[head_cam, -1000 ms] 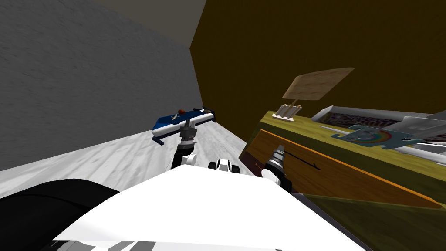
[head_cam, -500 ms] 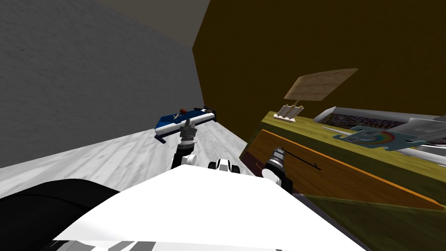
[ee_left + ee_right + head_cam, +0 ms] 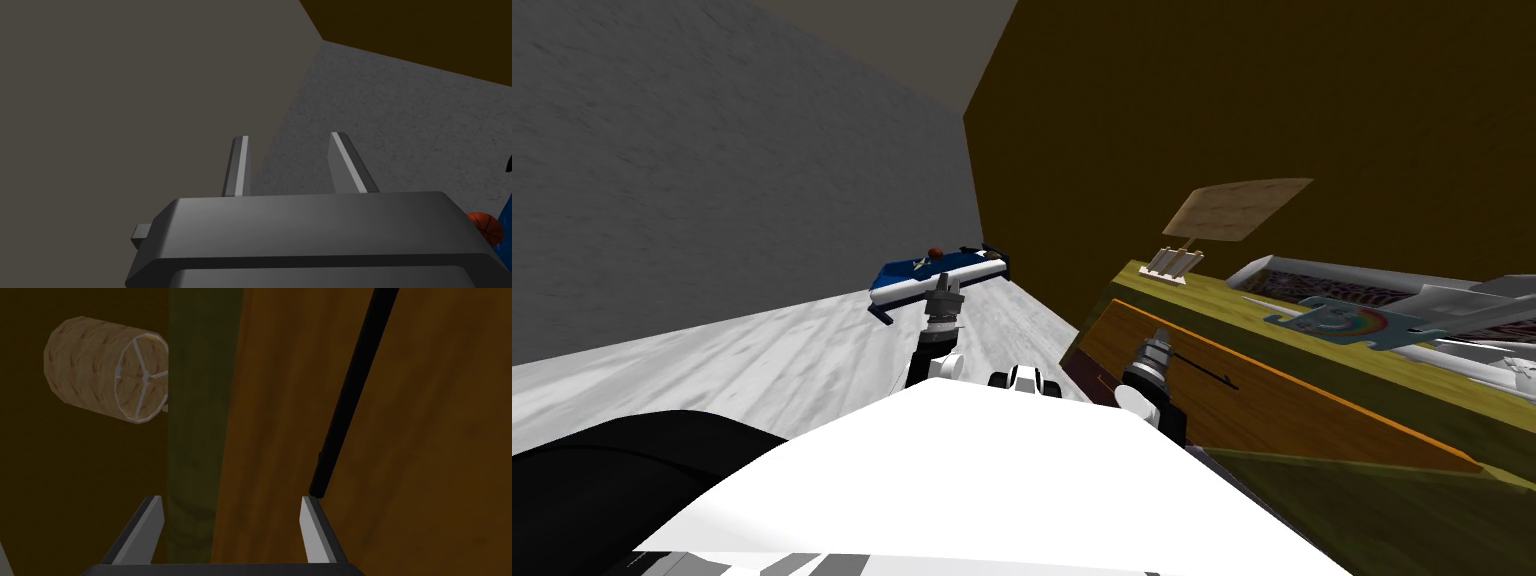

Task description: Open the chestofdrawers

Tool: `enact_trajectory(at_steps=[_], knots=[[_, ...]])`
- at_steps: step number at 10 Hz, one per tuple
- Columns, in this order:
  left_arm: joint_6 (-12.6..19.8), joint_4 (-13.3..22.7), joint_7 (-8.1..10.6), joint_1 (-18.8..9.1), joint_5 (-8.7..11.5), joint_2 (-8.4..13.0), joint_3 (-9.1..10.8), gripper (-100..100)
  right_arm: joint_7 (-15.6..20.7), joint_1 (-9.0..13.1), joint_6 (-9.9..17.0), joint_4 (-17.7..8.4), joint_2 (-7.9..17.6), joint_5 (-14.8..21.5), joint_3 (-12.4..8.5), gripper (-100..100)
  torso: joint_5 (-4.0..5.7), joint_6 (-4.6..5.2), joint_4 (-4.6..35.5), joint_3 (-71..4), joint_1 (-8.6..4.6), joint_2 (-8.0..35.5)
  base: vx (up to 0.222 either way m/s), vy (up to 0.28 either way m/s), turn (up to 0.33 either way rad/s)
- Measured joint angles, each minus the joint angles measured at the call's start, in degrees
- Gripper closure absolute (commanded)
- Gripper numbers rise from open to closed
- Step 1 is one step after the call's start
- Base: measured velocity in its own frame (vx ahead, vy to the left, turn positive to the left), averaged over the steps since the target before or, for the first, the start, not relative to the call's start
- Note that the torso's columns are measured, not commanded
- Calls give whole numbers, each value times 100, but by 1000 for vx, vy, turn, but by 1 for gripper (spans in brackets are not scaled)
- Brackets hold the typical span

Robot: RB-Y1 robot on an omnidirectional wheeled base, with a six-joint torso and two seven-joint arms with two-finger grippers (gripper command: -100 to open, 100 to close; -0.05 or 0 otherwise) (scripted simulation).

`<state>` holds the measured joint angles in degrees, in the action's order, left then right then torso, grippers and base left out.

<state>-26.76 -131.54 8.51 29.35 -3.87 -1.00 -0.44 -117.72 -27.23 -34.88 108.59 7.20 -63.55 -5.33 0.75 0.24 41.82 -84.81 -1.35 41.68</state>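
Observation:
The chest of drawers [image 3: 1212,300] stands at my right, with an olive-green top and a brown drawer front [image 3: 1292,410] that carries a thin black bar handle [image 3: 1202,368]. My right gripper [image 3: 1152,350] is held close to that front, near the handle's left end. In the right wrist view the gripper [image 3: 231,523] is open, facing the brown drawer front [image 3: 280,413], and the end of the black handle [image 3: 350,393] lies just past one fingertip [image 3: 309,523]. Nothing is between the fingers. My left gripper [image 3: 945,285] is raised ahead of me, open [image 3: 292,145] and empty.
On the chest's top are a lamp with a tan shade [image 3: 1237,208], a white tray [image 3: 1312,275] and a rainbow-printed flat piece [image 3: 1352,322]. A blue bench-like piece [image 3: 937,272] with an orange ball [image 3: 936,251] stands by the grey wall. Pale floor [image 3: 762,360] lies to my left.
My head view has turned slightly, so the chest and the things on it sit a little further left and lower. Both grippers keep their places.

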Motion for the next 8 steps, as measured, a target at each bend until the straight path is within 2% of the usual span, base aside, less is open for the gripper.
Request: enact_trajectory(at_steps=[5,8], knots=[[0,0,0,0,0,0,0,0,-517,-25,-104,106,-69,-191,99,-100,-5,5,3,6,10,9,-21,-26,31],[0,0,0,0,0,0,0,0,-832,-20,-173,131,-4,-289,149,-100,-1,11,-1,3,0,4,-25,-22,29]])
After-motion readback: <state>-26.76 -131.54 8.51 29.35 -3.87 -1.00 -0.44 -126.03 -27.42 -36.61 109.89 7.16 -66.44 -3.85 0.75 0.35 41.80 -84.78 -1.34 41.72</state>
